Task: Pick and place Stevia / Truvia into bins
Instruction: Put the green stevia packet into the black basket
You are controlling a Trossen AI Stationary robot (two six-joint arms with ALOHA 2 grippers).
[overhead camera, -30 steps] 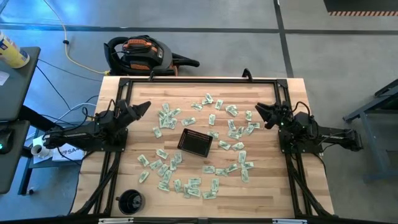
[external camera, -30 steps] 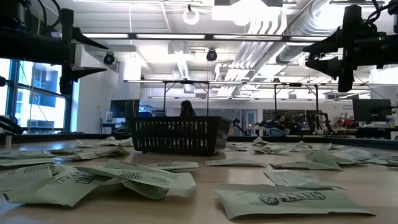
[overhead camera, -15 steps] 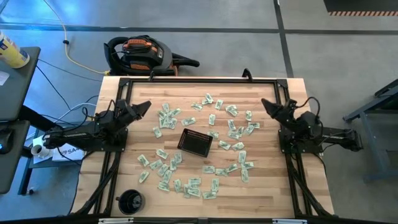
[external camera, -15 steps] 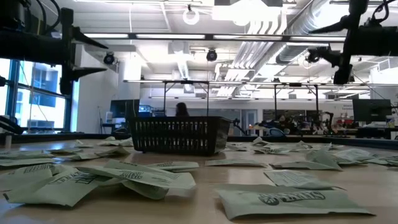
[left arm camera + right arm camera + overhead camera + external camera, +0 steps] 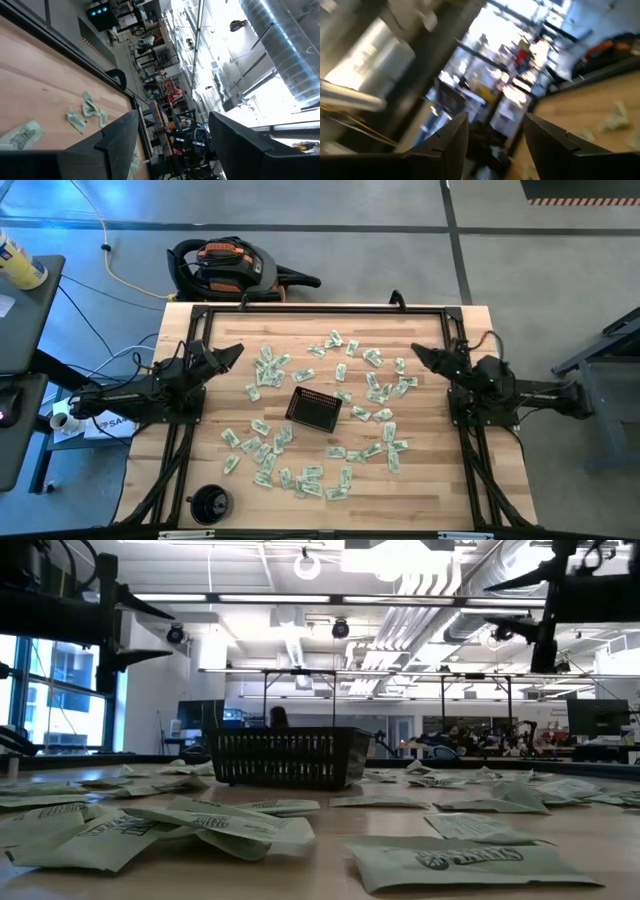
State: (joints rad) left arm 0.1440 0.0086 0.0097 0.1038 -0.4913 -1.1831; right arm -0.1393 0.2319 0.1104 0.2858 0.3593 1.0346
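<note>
Many pale green and white Stevia sachets (image 5: 370, 385) lie flat and scattered over the wooden table, ringing a small black mesh bin (image 5: 313, 408) that stands near the middle; the bin (image 5: 288, 757) also shows in the low view. My left gripper (image 5: 233, 352) hovers open above the table's left side, pointing level toward the sachets, with nothing between its fingers (image 5: 120, 137). Above the right side, my right gripper (image 5: 417, 354) is also open and empty, with a clear gap between its fingers (image 5: 452, 140). Both grippers stay well above the sachets.
A black frame rail (image 5: 320, 308) runs around the table's edges. A round black cup-like object (image 5: 209, 502) stands at the near left corner. An orange and black vacuum (image 5: 225, 265) lies on the floor beyond the far edge. A person sits far behind the bin.
My right gripper has risen a little and rolled about the line it points along, staying open and empty. The sachets and the bin have not moved.
</note>
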